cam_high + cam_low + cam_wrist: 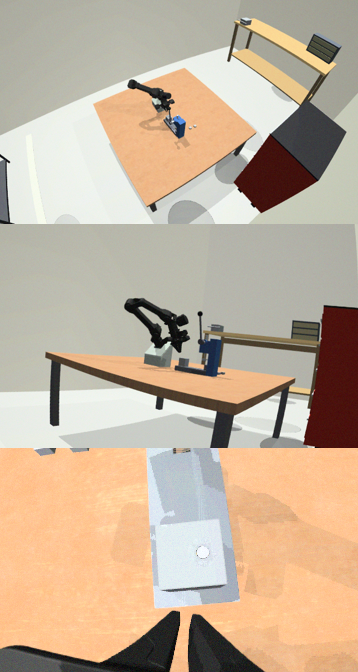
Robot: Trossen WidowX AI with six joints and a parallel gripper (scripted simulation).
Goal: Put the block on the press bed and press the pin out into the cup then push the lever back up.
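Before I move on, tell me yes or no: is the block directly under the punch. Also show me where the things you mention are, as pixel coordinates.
No, the block (184, 362) (190, 555) sits near the bed's (191, 370) (195, 597) outer end, away from the blue column (214, 360).

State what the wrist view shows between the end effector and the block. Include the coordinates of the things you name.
From the end effector (168, 110) (179, 351) (184, 614): a strip of tabletop (138, 155) (249, 387) (90, 618), then the bed's (169, 127) (191, 370) (175, 493) near end.
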